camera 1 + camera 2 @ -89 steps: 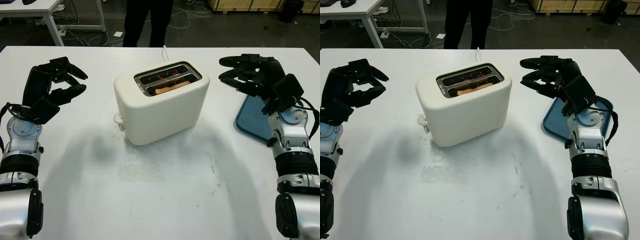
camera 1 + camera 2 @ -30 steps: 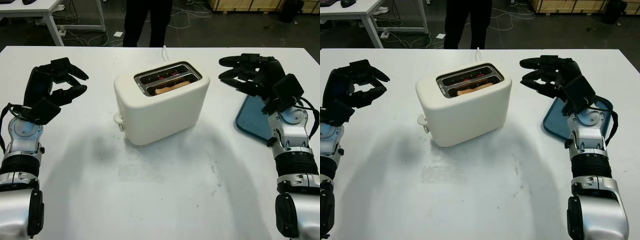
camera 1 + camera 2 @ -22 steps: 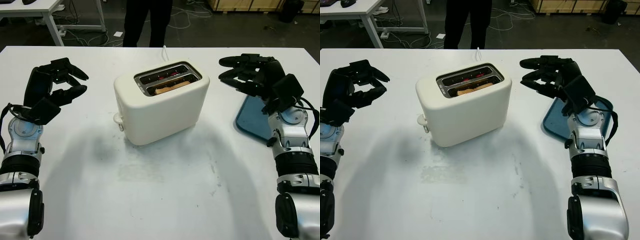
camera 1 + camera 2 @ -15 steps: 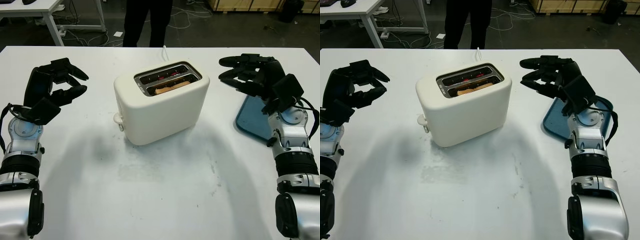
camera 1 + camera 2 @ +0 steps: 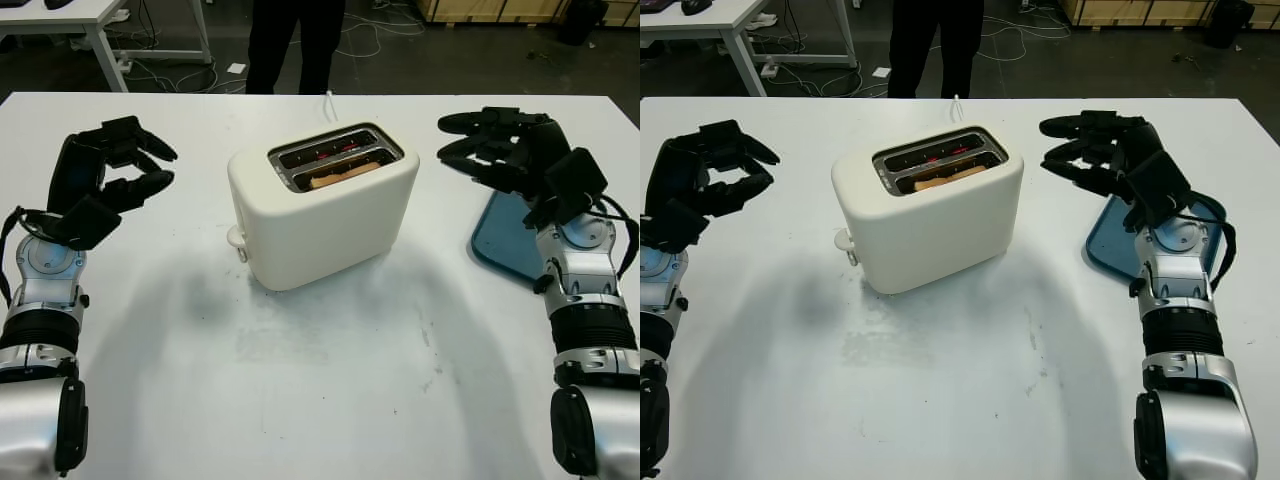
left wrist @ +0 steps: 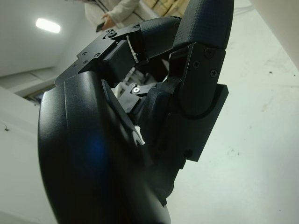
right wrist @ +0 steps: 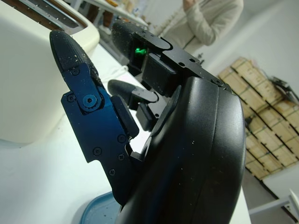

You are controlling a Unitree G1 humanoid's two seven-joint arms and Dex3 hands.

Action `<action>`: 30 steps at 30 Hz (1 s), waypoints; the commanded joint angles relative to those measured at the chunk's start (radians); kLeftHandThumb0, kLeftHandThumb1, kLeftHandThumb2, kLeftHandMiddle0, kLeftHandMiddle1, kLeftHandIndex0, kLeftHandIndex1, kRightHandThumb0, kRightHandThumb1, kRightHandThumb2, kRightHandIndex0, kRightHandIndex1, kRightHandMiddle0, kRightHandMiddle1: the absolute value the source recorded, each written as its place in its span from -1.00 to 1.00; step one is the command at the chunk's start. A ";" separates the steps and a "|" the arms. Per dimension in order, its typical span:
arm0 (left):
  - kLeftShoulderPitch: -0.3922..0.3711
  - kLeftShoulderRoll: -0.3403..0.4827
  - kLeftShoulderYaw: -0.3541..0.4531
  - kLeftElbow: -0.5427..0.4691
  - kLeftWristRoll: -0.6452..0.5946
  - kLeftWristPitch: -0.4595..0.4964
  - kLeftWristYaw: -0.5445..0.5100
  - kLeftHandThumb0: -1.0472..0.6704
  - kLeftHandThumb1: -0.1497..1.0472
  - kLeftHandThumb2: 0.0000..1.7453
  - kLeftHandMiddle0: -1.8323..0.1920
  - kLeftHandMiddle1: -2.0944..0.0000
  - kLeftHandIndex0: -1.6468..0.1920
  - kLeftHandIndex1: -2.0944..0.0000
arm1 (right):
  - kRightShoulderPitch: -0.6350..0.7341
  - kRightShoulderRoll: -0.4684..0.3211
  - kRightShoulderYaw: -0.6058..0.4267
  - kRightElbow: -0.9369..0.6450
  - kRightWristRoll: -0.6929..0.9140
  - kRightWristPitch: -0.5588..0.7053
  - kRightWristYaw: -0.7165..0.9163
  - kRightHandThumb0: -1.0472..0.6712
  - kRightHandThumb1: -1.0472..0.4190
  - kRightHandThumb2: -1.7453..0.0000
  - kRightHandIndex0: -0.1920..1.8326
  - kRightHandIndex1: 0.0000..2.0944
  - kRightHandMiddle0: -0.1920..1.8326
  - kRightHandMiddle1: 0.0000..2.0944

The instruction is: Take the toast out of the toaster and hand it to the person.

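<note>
A cream two-slot toaster [image 5: 320, 205] stands in the middle of the white table [image 5: 330, 380]. A slice of toast [image 5: 345, 171] sits low in its nearer slot. My left hand [image 5: 150, 168] is held up left of the toaster, mostly closed and holding nothing, well apart from it. On the other side my right hand [image 5: 462, 146] hovers open, fingers pointing toward the toaster's top edge with a small gap; the right wrist view shows the toaster's [image 7: 28, 84] side close by. A person [image 5: 295, 40] in dark trousers stands beyond the table's far edge.
A blue tray [image 5: 505, 240] lies on the table at the right, partly under my right forearm. The toaster's white cord [image 5: 328, 100] runs off the far edge. A white desk [image 5: 90, 25] and floor cables are behind. Bare table lies in front of the toaster.
</note>
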 commanded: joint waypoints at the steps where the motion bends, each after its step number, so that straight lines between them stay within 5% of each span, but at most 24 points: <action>1: -0.004 -0.006 0.001 0.006 -0.008 -0.015 -0.001 -1.00 0.79 -0.70 -0.02 -0.13 -0.07 0.02 | -0.006 0.000 0.001 -0.001 -0.002 -0.025 -0.006 -0.55 -0.47 1.00 -0.10 -0.18 0.17 -0.85; 30: -0.010 -0.006 -0.002 0.010 -0.005 -0.012 0.000 -1.00 0.79 -0.71 -0.03 -0.12 -0.08 0.03 | -0.012 -0.003 0.004 0.000 -0.005 -0.016 -0.006 -0.56 -0.47 1.00 -0.08 -0.18 0.17 -0.84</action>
